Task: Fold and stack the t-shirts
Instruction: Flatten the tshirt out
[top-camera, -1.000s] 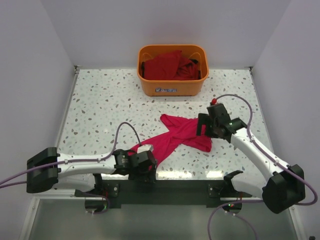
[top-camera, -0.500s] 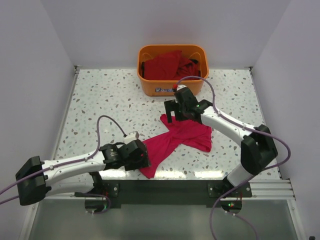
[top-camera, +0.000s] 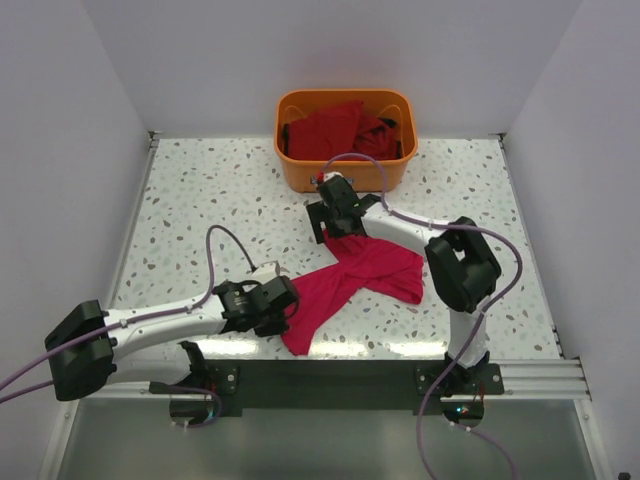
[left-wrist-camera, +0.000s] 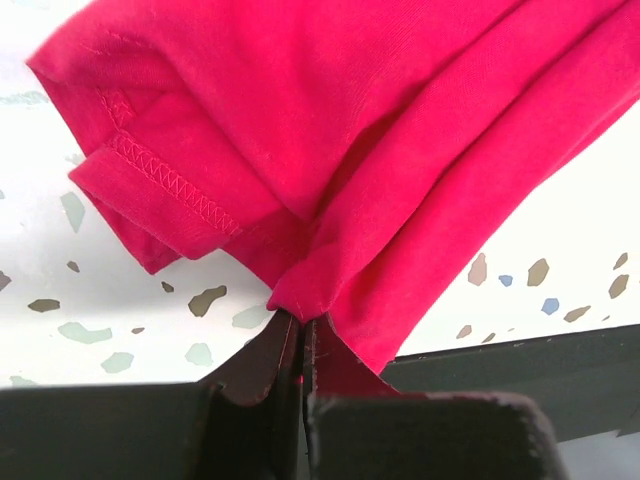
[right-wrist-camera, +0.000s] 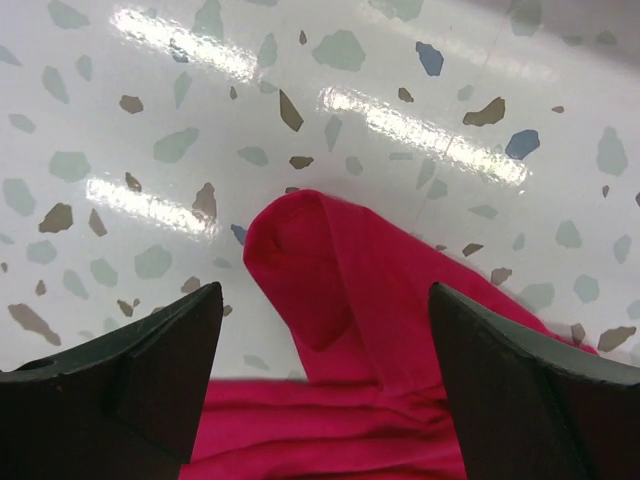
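Observation:
A bright crimson t-shirt (top-camera: 365, 272) lies crumpled in a long diagonal strip on the speckled table. My left gripper (top-camera: 288, 301) is at its near-left end, and in the left wrist view the jaws (left-wrist-camera: 300, 322) are shut on a pinched fold of that shirt (left-wrist-camera: 400, 130). My right gripper (top-camera: 326, 222) hovers at the shirt's far tip. In the right wrist view it (right-wrist-camera: 325, 292) stands open, with a rounded fold of the shirt (right-wrist-camera: 400, 345) between the fingers, untouched. Darker red t-shirts (top-camera: 335, 130) fill the basket.
The orange plastic basket (top-camera: 345, 172) stands at the table's far middle, just beyond my right gripper. The dark mounting rail (top-camera: 350, 375) runs along the near edge, close to the shirt's lower end. White walls enclose the left, right and back.
My left gripper has shut on the shirt's near-left end. My right arm swung from the shirt's right side to its far tip near the basket, its jaws narrowing slightly.

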